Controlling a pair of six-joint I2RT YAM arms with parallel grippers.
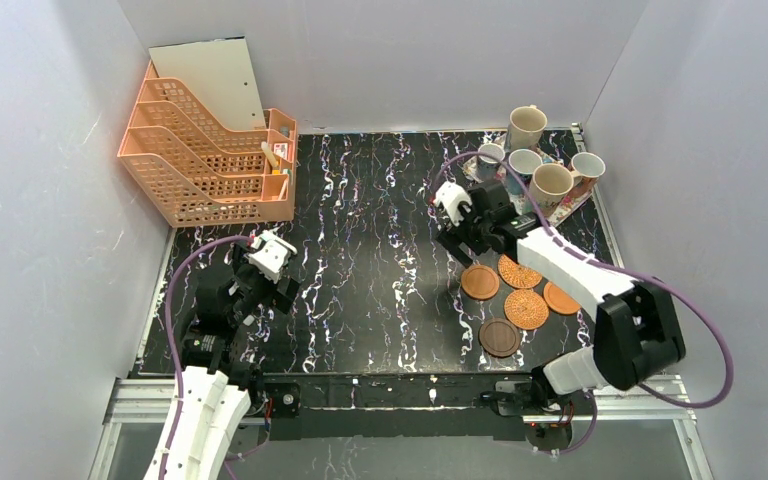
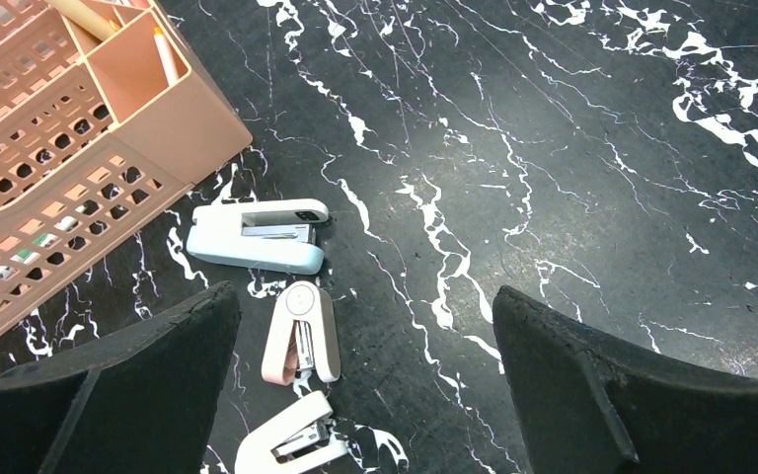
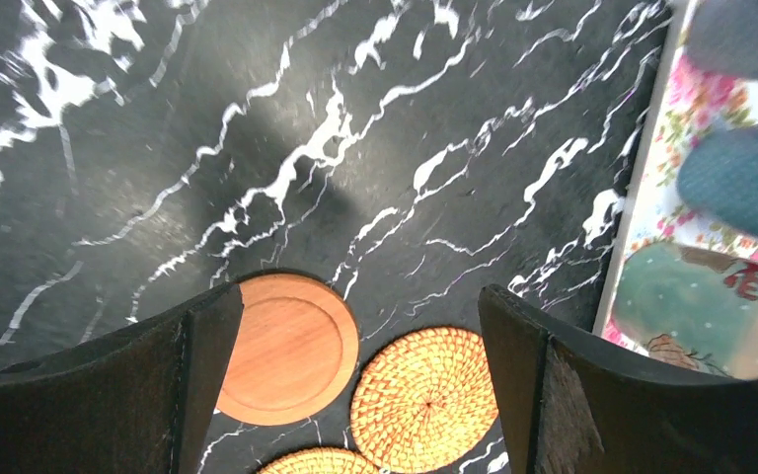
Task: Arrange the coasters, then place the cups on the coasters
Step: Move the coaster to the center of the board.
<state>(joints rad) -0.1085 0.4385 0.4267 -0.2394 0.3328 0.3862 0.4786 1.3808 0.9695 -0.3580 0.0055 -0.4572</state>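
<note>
Your right claw point(image 3: 355, 321) hangs spread wide and empty over a wood coaster point(image 3: 286, 348) and a wicker coaster point(image 3: 422, 397). All five coasters point(image 1: 526, 309) lie clustered at right; the cups point(image 1: 551, 183) stand on the tray point(image 3: 666, 222) beyond. Your left claw point(image 2: 365, 321) gapes, empty, over staplers point(image 2: 257, 237).

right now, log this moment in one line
right gripper: open, empty, above wood coaster | left gripper: open, above staplers | coasters: five clustered, bare | cups: five, none on coasters
</note>
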